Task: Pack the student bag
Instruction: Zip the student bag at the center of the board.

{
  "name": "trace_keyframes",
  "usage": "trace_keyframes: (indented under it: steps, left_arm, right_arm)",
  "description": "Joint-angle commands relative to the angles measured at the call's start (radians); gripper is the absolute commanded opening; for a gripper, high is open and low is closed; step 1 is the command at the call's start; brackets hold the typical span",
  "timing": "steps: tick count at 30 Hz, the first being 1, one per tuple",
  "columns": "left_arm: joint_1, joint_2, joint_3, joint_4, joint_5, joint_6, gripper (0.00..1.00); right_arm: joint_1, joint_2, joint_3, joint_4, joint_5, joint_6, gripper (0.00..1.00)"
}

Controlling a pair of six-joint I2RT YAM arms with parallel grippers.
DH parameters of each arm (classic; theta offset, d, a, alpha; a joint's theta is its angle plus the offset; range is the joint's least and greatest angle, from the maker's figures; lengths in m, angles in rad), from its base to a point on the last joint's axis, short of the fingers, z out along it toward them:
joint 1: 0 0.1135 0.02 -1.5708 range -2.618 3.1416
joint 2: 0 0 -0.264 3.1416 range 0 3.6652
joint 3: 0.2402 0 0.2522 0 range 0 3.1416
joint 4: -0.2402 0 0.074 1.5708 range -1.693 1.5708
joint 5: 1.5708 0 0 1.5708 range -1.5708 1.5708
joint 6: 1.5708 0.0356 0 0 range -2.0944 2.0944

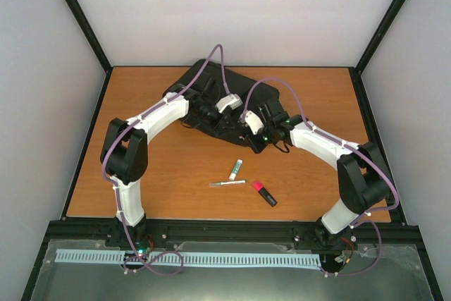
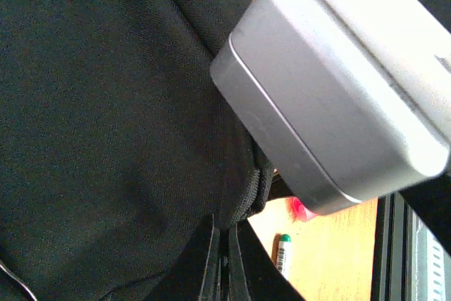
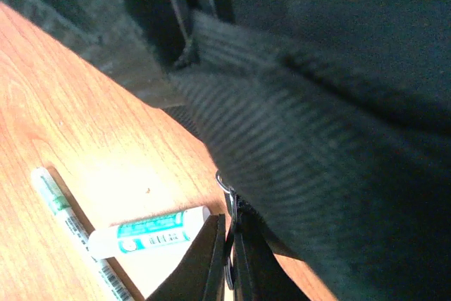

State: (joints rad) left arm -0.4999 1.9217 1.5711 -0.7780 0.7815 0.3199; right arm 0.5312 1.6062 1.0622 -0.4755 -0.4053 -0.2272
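Observation:
The student bag (image 1: 211,93) is a black fabric backpack lying at the back middle of the table. Both grippers meet at its near edge. My left gripper (image 1: 225,125) (image 2: 223,266) is shut, pinching a fold of the bag's fabric beside the zipper track (image 2: 259,187). Just right of it, my right gripper (image 1: 256,143) (image 3: 230,262) is shut on the small metal zipper pull (image 3: 227,187) at the edge of the bag (image 3: 331,139). The grey box filling the upper right of the left wrist view is the right wrist's camera housing (image 2: 331,96).
On the wood in front of the bag lie a white tube with a green label (image 1: 235,168) (image 3: 151,230) (image 2: 283,253), a thin pen (image 1: 227,183) (image 3: 67,227) and a red and black marker (image 1: 265,193). Black frame rails border the table.

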Motion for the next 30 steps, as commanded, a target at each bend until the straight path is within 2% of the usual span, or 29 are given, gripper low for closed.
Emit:
trace_keyframes:
  steps: [1,13,22,30]
  left_arm:
    - [0.004,-0.011,0.024,0.017,0.033,0.028,0.01]
    - [0.003,-0.028,0.010,-0.042,0.029,0.102,0.01]
    - [0.001,-0.043,-0.033,-0.117,0.039,0.174,0.01]
    - [0.009,-0.091,-0.062,-0.237,-0.045,0.325,0.01]
  right_arm:
    - [0.000,-0.018,0.026,-0.004,-0.038,0.019,0.03]
    - [-0.063,-0.035,0.021,-0.117,-0.007,-0.098,0.03]
    - [-0.122,-0.037,-0.004,-0.113,0.015,-0.135,0.03]
    - [-0.142,-0.022,-0.019,-0.094,0.047,-0.157,0.03]
